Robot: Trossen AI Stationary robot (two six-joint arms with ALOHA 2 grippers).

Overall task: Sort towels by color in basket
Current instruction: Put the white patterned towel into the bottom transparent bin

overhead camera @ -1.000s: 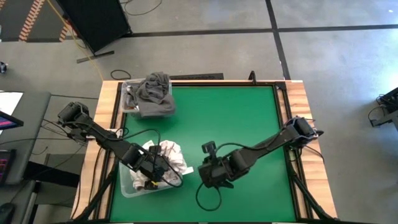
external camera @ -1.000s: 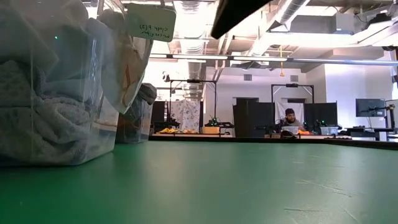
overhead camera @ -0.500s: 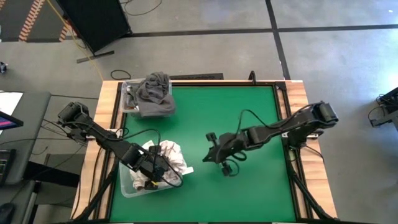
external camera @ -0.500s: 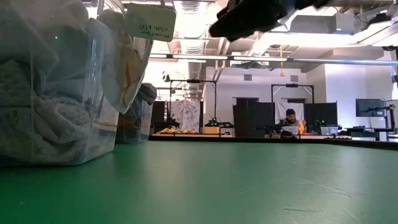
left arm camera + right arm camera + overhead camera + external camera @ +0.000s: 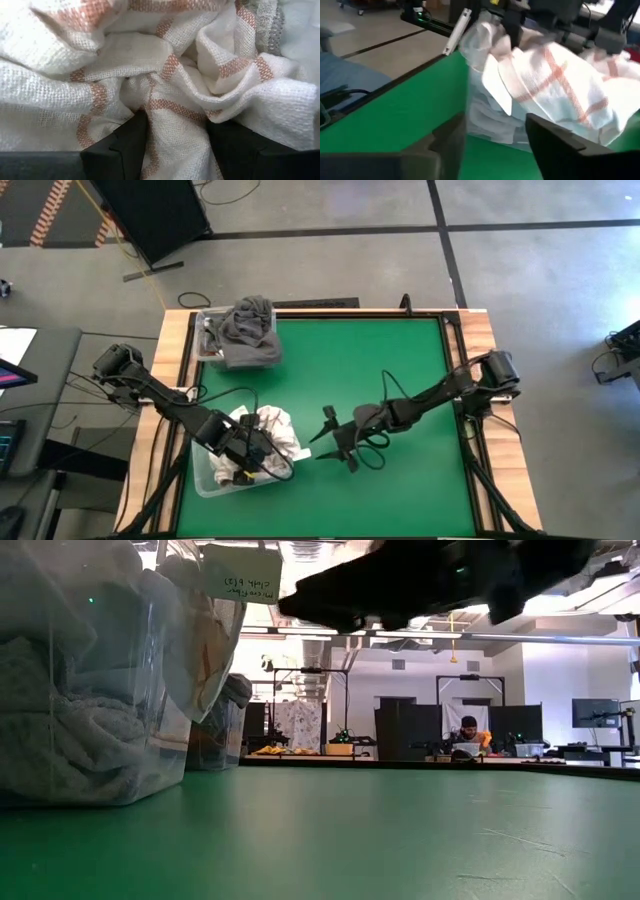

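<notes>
Green felt covers the table, and two clear plastic bins stand at its left side. The far bin holds a heap of dark grey towels that spills over its rim. The near bin holds the white towels, which bulge over the rim toward the table's middle.

The left gripper is down inside the near bin. Its wrist view shows what the high view hides: the two dark fingers stand apart and are pressed into a cream towel with rust-orange stripes, and a fold of the cloth lies between them. The cloth is crumpled, so it has no clear long axis.

The right gripper hangs over bare felt just beside the near bin, with its fingers spread wide and nothing between them. It points toward that bin. Its wrist view looks at the bin's wall and at an orange-striped white towel that hangs over the edge.

From the low view, the bins block the left part, a paper label shows above them, and a person sits far behind.
</notes>
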